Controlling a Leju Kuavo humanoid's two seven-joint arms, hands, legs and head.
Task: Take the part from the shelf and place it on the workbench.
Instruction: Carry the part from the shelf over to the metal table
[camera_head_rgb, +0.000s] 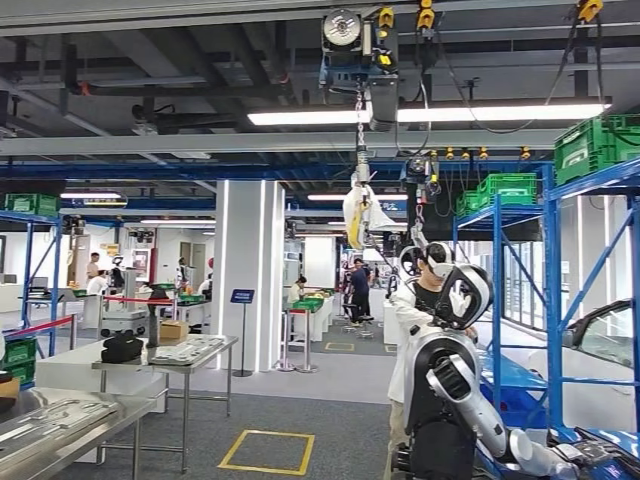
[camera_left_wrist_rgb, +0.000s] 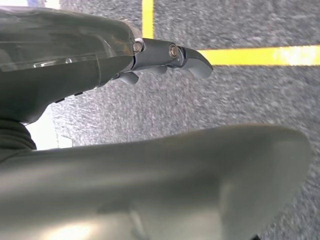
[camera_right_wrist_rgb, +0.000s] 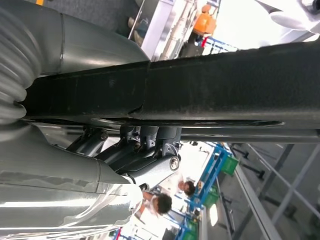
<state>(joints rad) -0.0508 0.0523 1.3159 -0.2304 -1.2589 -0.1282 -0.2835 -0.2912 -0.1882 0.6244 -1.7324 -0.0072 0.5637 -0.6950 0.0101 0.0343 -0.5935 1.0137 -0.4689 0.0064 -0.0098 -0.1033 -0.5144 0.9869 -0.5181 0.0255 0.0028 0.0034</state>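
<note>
**Right hand grips the part; left hand empty**

The right hand (camera_right_wrist_rgb: 143, 150) grasps a long dark part (camera_right_wrist_rgb: 211, 85), fingers wrapped beneath it. The left hand (camera_left_wrist_rgb: 166, 57) holds nothing, fingers extended, above grey floor (camera_left_wrist_rgb: 234, 100) with yellow line (camera_left_wrist_rgb: 264, 55).

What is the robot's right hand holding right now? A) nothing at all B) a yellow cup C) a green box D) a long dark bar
D: in the right wrist view the right hand has its fingers wrapped around a long dark part that stretches across the picture.
</note>
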